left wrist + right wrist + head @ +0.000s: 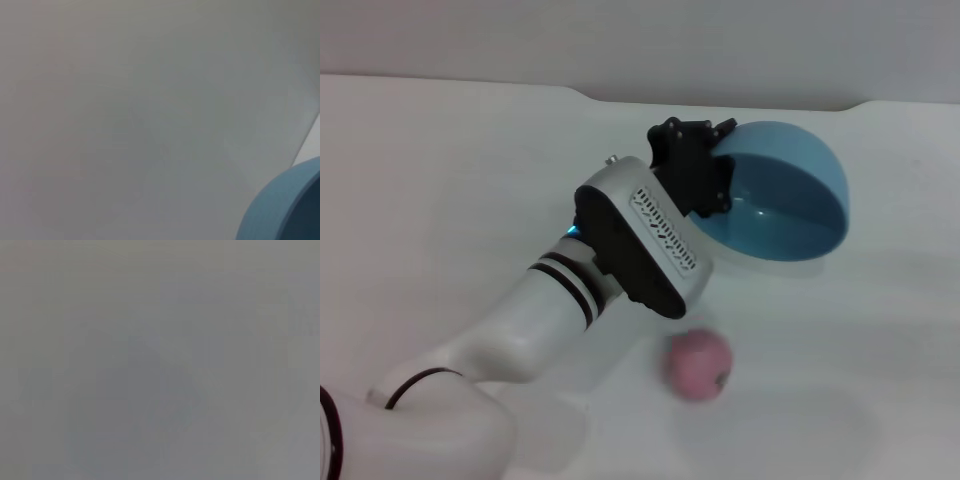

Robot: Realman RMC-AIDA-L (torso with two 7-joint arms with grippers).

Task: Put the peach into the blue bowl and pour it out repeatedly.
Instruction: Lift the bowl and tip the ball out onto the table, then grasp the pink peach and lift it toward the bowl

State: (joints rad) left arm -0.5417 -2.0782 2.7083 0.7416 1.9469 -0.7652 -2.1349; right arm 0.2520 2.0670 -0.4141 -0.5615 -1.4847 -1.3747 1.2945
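The left arm reaches in from the lower left of the head view across the white table point(440, 180), and its left pincer point(705, 170) is clamped on the near-left rim of the blue bowl point(790, 190). The black fingers straddle that rim, one on the inside wall and the rest outside, pinching the bowl's edge. The bowl is held tipped on its side, its mouth facing down and toward the robot, so that the glossy inside shows and the rounded back points up and away. It holds nothing. The peach point(698, 364) lies on the table nearer the robot than the bowl, apart from it, just beside the arm's white wrist housing, with a small dark mark on its right side. In the left wrist view only a curved piece of the bowl's rim shows in a corner point(280, 205) against plain grey wall. The right arm is out of sight, and its wrist view shows only a blank grey field.
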